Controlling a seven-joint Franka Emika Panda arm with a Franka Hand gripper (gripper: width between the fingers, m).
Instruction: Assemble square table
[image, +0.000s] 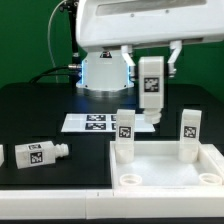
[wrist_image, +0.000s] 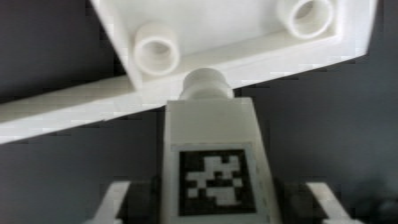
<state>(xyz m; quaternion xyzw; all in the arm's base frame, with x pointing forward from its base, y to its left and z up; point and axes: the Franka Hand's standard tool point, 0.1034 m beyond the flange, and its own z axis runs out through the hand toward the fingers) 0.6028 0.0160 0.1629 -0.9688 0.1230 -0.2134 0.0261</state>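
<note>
My claw (image: 150, 64) clasps the first leg (image: 150, 88) upright over the slab (image: 165, 166); second leg (image: 125, 137) and third leg (image: 189, 133) stand on it; fourth leg (image: 35, 153) lies beside it.

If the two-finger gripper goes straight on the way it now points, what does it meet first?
The gripper is shut on a chunky white tagged leg, so the leg's tip leads. In the wrist view it aims at the white square plastic slab, beside a corner hole; depth is unclear.
</note>
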